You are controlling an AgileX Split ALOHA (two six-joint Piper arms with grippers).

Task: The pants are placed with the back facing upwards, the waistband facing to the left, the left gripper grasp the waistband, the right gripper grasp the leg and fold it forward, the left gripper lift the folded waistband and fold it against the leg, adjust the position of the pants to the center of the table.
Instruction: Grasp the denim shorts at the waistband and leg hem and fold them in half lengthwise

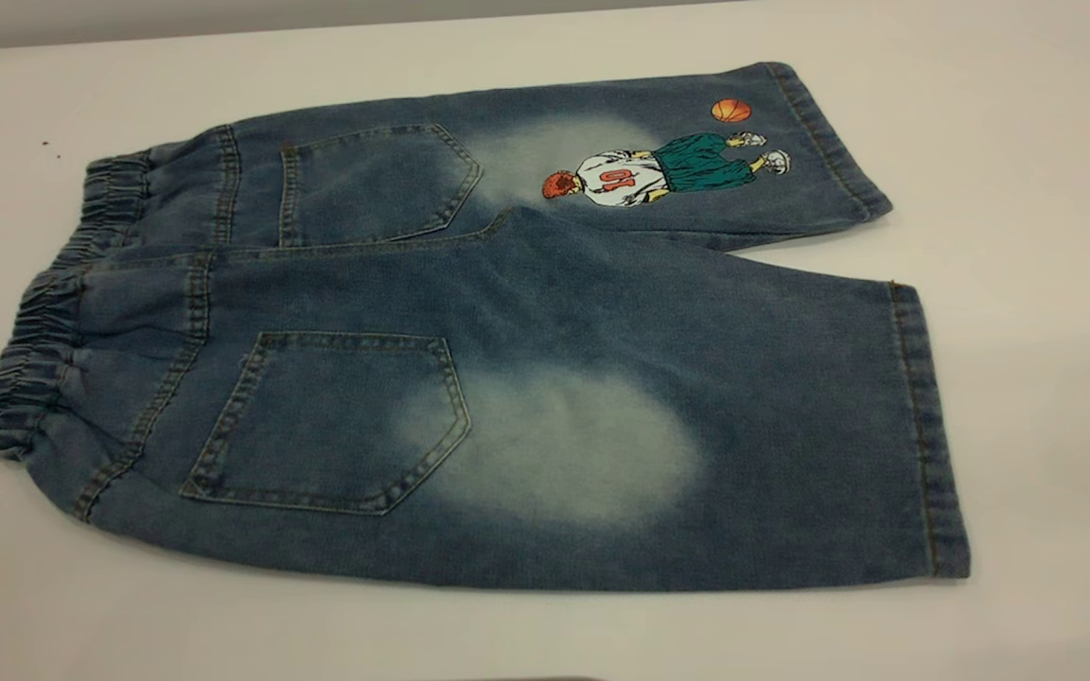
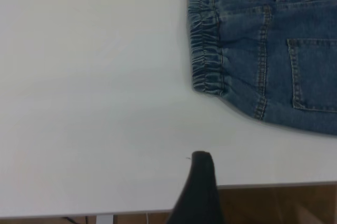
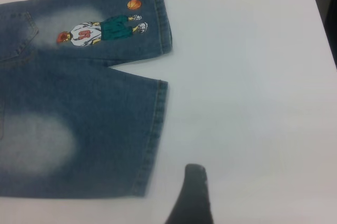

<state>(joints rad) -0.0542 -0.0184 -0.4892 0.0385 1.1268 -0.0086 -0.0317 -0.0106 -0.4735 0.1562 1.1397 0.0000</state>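
Pants (image 1: 507, 378) lying flat, back up, waistband (image 1: 29, 350) toward my left gripper (image 2: 199, 187) for easy grabbing. Right gripper (image 3: 192, 195) waiting near leg (image 3: 79, 139). Fingers: cannot tell.

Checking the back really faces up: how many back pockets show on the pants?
2. One pocket sits on the near plain leg beside the pale patch; the other pocket lies on the far leg, left of the cartoon print. None looks hidden.

A grey wall (image 1: 223, 14) behind; brown floor (image 2: 274, 205) below the tabletop's edge.
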